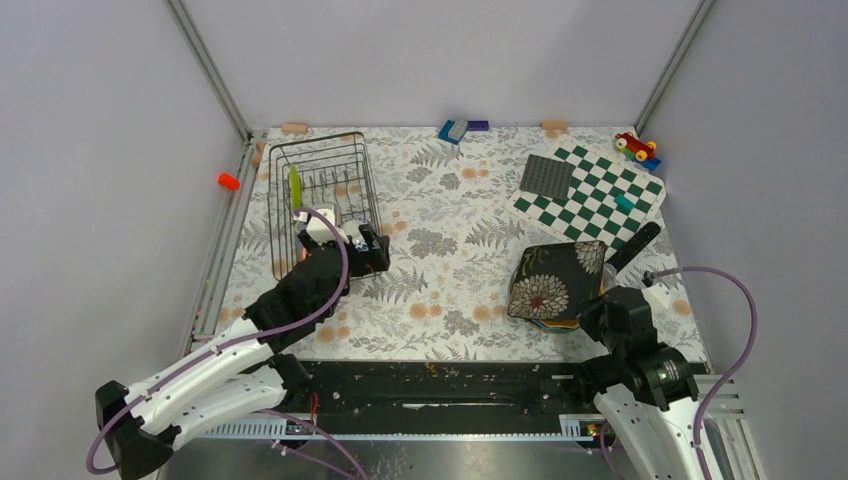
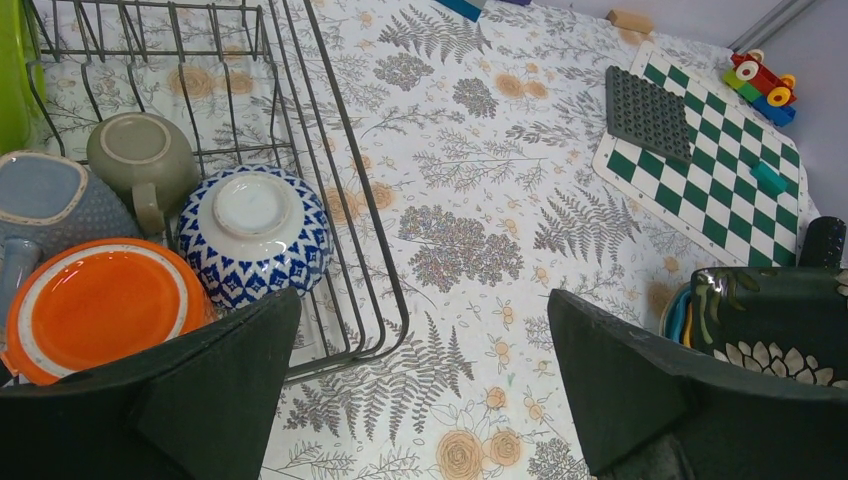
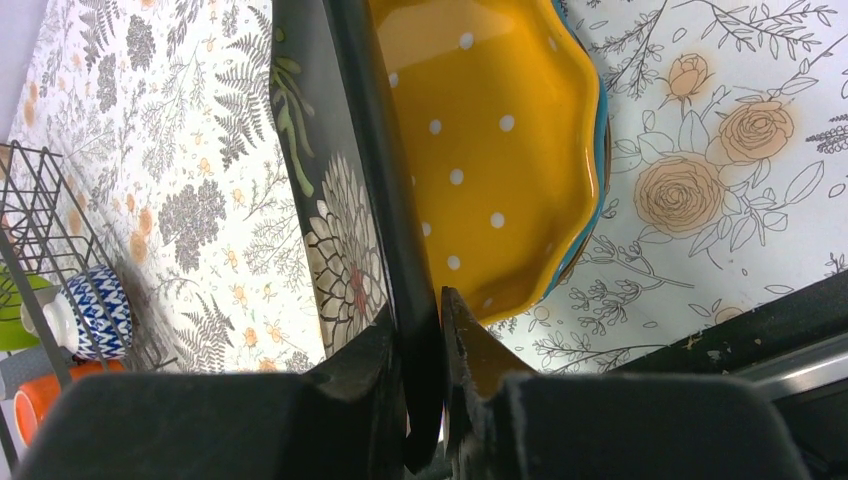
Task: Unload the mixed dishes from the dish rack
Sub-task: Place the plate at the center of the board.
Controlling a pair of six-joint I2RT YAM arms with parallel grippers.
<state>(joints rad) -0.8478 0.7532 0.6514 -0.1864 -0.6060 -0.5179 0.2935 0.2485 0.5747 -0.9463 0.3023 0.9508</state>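
The dish rack [image 1: 320,195] stands at the left; in the left wrist view [image 2: 330,210] it holds a patterned bowl [image 2: 255,235], an orange mug [image 2: 100,305], a grey cup [image 2: 140,155], a blue-grey mug [image 2: 40,200] and a lime-green plate [image 2: 12,70]. My left gripper [image 1: 365,248] is open and empty over the rack's near right corner [image 2: 425,390]. My right gripper [image 1: 598,302] is shut on the rim of the black floral square plate [image 1: 555,280], holding it tilted [image 3: 330,200] over a yellow dotted plate [image 3: 490,150] on a blue plate [image 3: 598,150].
A green-white chequered board [image 1: 590,195] with a dark studded square [image 1: 547,177] lies at the back right, a toy car [image 1: 635,147] behind it. A black cylinder [image 1: 635,245] lies beside the plate stack. A blue brick [image 1: 453,130] sits at the back edge.
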